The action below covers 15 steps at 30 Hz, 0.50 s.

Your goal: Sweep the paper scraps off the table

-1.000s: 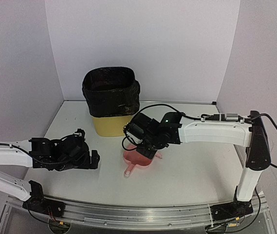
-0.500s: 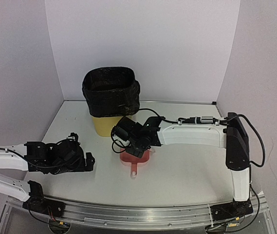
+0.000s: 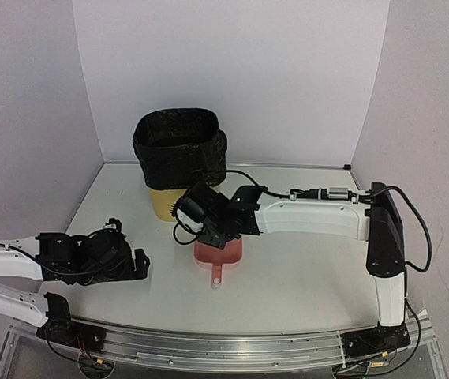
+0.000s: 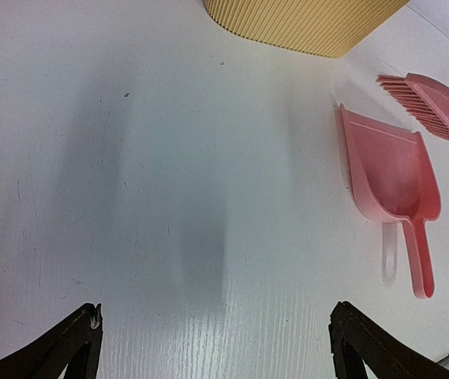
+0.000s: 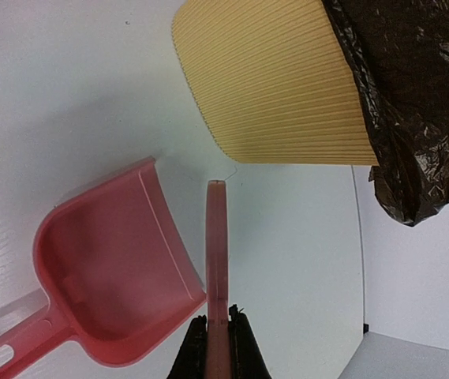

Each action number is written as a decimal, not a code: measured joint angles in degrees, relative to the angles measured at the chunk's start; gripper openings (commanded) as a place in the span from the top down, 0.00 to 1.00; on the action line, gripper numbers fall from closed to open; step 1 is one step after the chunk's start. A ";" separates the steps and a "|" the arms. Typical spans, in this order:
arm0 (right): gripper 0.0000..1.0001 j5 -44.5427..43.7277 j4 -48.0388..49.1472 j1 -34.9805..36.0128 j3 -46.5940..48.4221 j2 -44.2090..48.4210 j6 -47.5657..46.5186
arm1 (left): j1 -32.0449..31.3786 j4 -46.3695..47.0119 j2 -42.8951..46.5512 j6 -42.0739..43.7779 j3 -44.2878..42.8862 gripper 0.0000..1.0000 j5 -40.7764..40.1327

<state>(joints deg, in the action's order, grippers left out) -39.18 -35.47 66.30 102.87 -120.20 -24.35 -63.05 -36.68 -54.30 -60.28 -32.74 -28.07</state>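
Left wrist view alone shows the bristles of the pink hand brush (image 4: 437, 106), just beside the pink scoop-shaped plastic dustpan (image 4: 390, 178). In the right wrist view the brush is seen edge-on, its handle clamped between the closed fingers of the right gripper (image 5: 218, 335). The left gripper (image 4: 216, 316) is held wide open, left of the dustpan, over the smooth white table (image 4: 169, 158) on which the dustpan lies. Behind the dustpan, a ribbed yellow bin (image 5: 271, 87) is lined with crinkled black plastic (image 5: 413, 95).

dustpan (image 4: 390, 170): pink; brush (image 4: 437, 106): pink; bin (image 5: 271, 79): pale yellow, fine ribbing; liner (image 5: 413, 95): glossy black; table (image 4: 169, 158): white.
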 measured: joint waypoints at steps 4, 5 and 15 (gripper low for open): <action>1.00 3.10 0.60 0.18 -0.42 0.00 -2.54 | 0.00 -0.49 1.27 -0.64 0.65 0.00 -0.11; 1.00 3.71 0.86 0.22 -0.76 0.00 -3.12 | 0.00 -0.69 1.44 -0.84 0.70 0.00 -0.11; 1.00 6.57 1.93 0.27 -4.79 -0.01 -5.99 | 0.00 -0.90 1.61 -1.35 1.06 0.00 -0.25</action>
<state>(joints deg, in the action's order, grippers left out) -32.60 -33.54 66.57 98.08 -120.21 -30.33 -63.05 -37.58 -52.69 -61.63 -31.68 -28.32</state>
